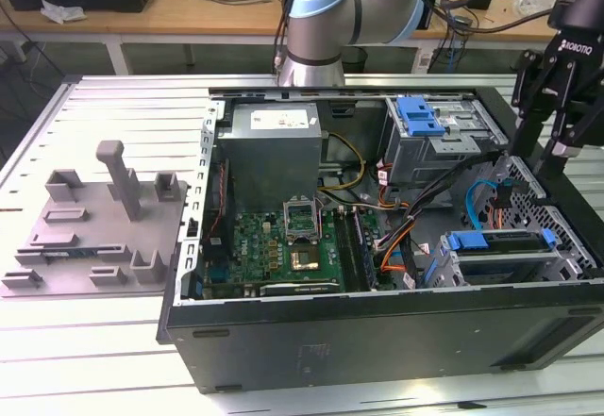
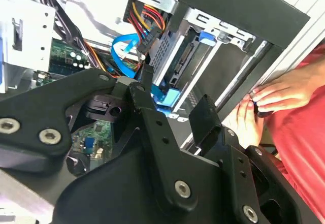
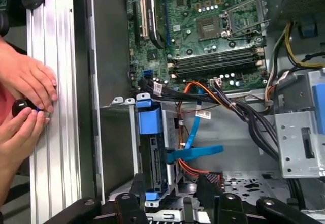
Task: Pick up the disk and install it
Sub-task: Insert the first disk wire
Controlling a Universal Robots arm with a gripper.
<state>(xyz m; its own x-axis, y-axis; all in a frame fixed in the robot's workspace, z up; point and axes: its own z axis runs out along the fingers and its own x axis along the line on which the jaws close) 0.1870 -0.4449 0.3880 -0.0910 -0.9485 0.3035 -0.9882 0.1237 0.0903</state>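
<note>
Where the drive cage sits at the end of the open computer case [image 1: 377, 341] on the exterior view's right, the disk [image 1: 500, 251] lies slotted into it, its blue carrier frame along the upper edge. In the first wrist view the disk [image 3: 152, 158] runs lengthwise in the cage. The frame's blue tab is at the end nearer the motherboard [image 3: 203, 26], and a blue cable [image 3: 195, 152] lies just beside it.

The gripper [image 1: 547, 157] hangs above that end of the case, apart from the disk. In the first wrist view its black fingers [image 3: 205, 191] stand wide apart, holding nothing, and the cage shows in the gap between them.

Further into the case are the grey power-supply box [image 1: 274, 152] and a lone blue caddy [image 1: 420, 116] in another bay. A person's hand [image 3: 28, 79] rests on the slatted metal table [image 1: 123, 114] beside the case, pinching a small black object [image 3: 20, 107]. A grey fixture [image 1: 94, 237] lies on the table at the exterior view's left.
</note>
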